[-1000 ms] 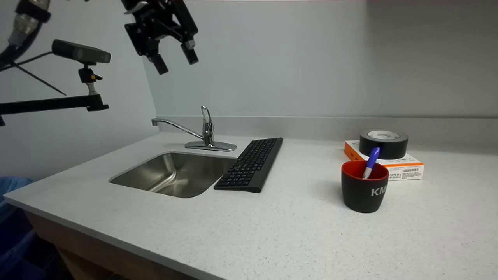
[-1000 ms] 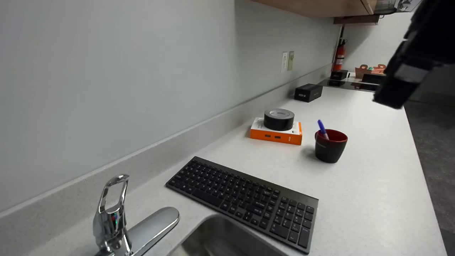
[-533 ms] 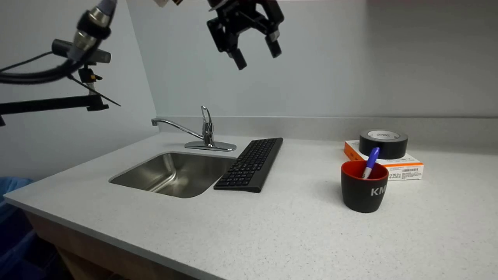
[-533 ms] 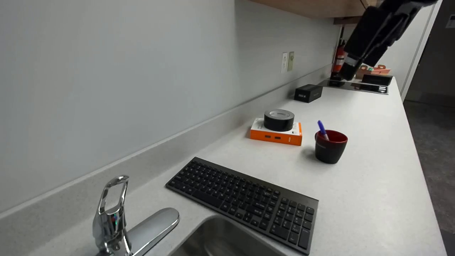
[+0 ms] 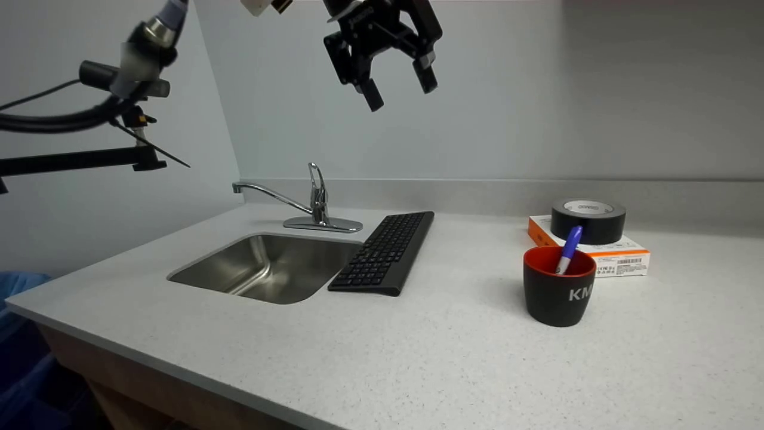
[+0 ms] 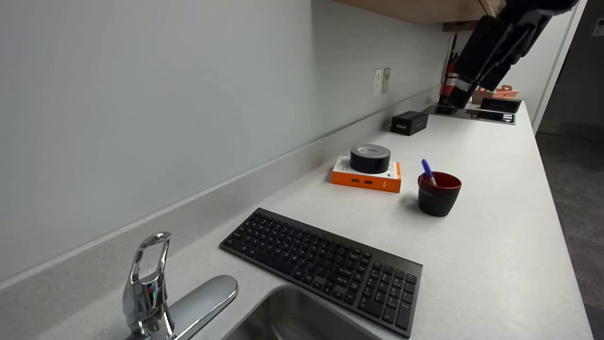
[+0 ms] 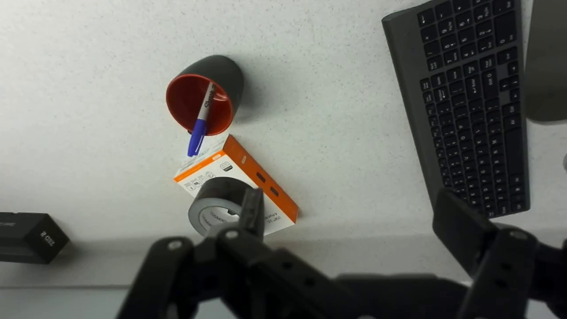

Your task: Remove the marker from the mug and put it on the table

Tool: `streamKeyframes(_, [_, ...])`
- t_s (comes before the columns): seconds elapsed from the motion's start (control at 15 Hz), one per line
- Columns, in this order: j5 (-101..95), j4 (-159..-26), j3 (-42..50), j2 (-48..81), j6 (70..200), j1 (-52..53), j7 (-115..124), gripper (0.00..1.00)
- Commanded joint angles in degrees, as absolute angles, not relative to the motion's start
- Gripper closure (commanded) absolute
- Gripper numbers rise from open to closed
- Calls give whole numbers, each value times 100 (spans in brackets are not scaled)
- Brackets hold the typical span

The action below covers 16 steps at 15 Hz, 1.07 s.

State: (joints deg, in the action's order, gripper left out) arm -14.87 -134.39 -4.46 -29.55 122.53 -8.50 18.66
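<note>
"Wrist view: black two-fingered claw (image 7: 350, 206) spread wide, empty! Both exterior views: it's swung across, nearly halted."

"And the slim blue-capped white marker (image 7: 202, 117)?"

"Still inside the round black red-lined mug (image 7: 197, 93), below the claw, off to one side. Reaching, I'd judge; grasp ahead."

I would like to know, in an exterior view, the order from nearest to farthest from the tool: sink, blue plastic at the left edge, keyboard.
1. Keyboard: below the open tool in the picture.
2. Sink: left of the keyboard.
3. Blue plastic: at the left picture edge, off the table.
</note>
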Motion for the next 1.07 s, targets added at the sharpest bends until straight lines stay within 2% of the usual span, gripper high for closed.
streamKeyframes(0.0, [-1564,-13458,-405,-2898,12394,-864,1920,0])
streamKeyframes(0.6, [-1732,-13354,177,-1959,13516,-1590,2209,0])
streamKeyframes(1.0, [-2383,-13240,380,-1068,14352,-2150,3241,0])
